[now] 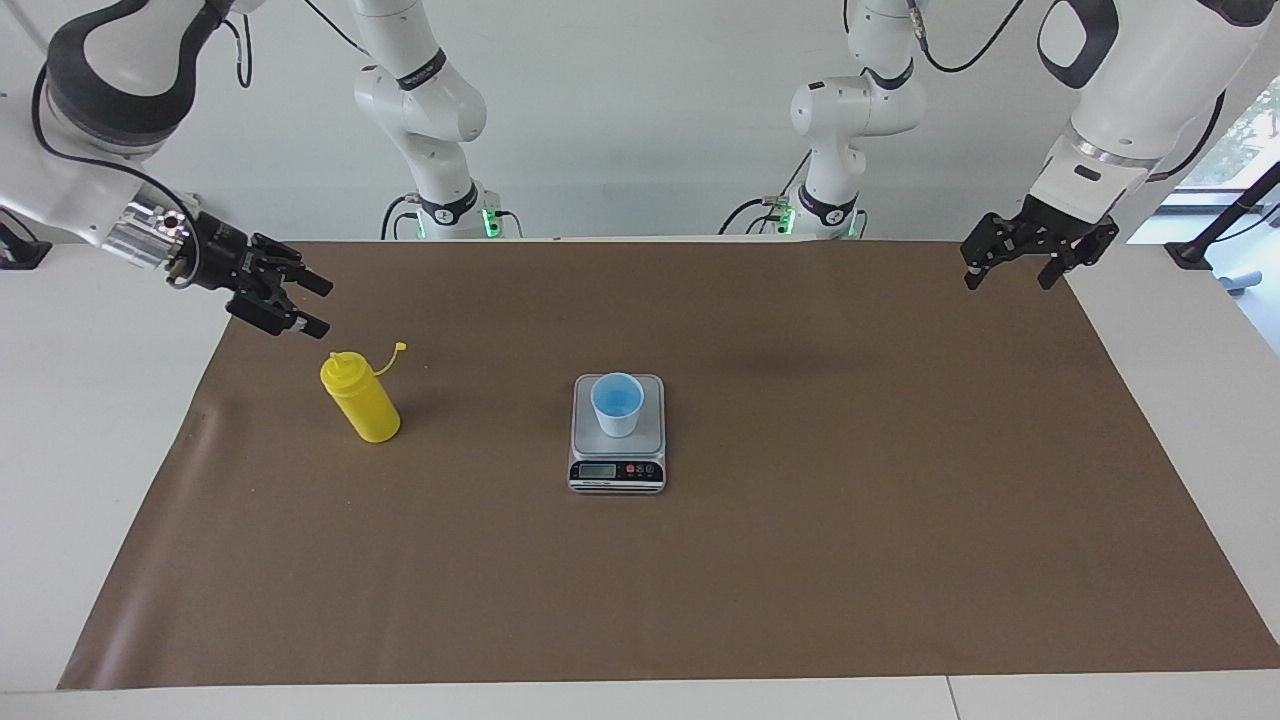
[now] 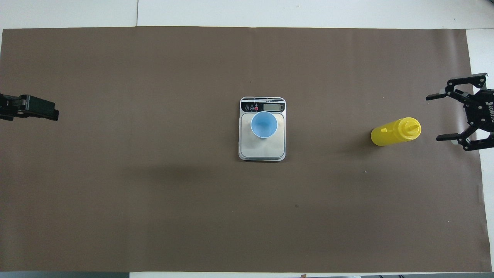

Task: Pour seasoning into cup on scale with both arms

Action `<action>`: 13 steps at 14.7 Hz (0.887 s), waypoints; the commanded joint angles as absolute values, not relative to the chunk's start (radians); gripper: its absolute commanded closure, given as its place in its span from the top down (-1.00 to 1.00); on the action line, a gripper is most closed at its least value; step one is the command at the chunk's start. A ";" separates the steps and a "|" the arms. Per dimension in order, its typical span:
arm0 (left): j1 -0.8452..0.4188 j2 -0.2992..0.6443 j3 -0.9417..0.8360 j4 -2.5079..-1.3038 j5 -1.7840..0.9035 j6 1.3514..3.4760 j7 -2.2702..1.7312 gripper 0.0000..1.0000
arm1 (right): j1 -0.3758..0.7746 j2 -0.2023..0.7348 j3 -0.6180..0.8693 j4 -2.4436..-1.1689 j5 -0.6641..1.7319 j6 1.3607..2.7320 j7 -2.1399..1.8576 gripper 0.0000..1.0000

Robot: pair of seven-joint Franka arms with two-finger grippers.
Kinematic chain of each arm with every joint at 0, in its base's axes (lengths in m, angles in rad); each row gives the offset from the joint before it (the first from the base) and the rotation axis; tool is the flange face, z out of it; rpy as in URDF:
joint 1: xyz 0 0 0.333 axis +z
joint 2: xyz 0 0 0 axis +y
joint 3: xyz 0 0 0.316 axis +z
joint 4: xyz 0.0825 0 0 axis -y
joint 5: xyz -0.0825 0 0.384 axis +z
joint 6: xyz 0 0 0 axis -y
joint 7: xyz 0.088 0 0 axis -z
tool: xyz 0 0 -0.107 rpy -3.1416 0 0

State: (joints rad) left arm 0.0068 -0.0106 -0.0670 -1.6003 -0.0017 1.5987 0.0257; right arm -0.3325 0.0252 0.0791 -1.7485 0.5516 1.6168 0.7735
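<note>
The seasoning, a yellow squeeze bottle (image 1: pixel 362 405) (image 2: pixel 393 132), stands upright on the brown mat toward the right arm's end, its small cap (image 1: pixel 399 347) hanging off on its tether. My right gripper (image 1: pixel 322 306) (image 2: pixel 434 118) hovers open just off the bottle's top, apart from it and holding nothing. The blue-lined paper cup (image 1: pixel 617 403) (image 2: pixel 264 124) stands on the silver scale (image 1: pixel 617 472) (image 2: pixel 262 151) at mid-table. My left gripper (image 1: pixel 1005 280) (image 2: pixel 54 114) waits open over the mat's corner at the left arm's end.
A brown mat (image 1: pixel 800 560) (image 2: pixel 154 193) covers most of the white table (image 1: pixel 1180 400). The arm bases (image 1: pixel 450 215) stand at the robots' edge of the table.
</note>
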 commanded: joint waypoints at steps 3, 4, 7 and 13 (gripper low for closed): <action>0.015 -0.026 -0.071 -1.612 0.018 1.586 0.040 1.00 | -0.232 -0.006 0.089 -1.695 0.306 1.586 0.525 1.00; 0.015 -0.026 -0.071 -1.612 0.018 1.586 0.040 1.00 | -0.219 0.000 0.092 -1.668 0.254 1.554 0.465 1.00; 0.015 -0.026 -0.071 -1.612 0.018 1.586 0.040 1.00 | -0.199 0.002 0.094 -1.637 0.126 1.509 0.307 1.00; 0.015 -0.026 -0.071 -1.612 0.018 1.586 0.040 1.00 | -0.022 0.046 -0.016 -1.565 0.002 1.448 0.279 1.00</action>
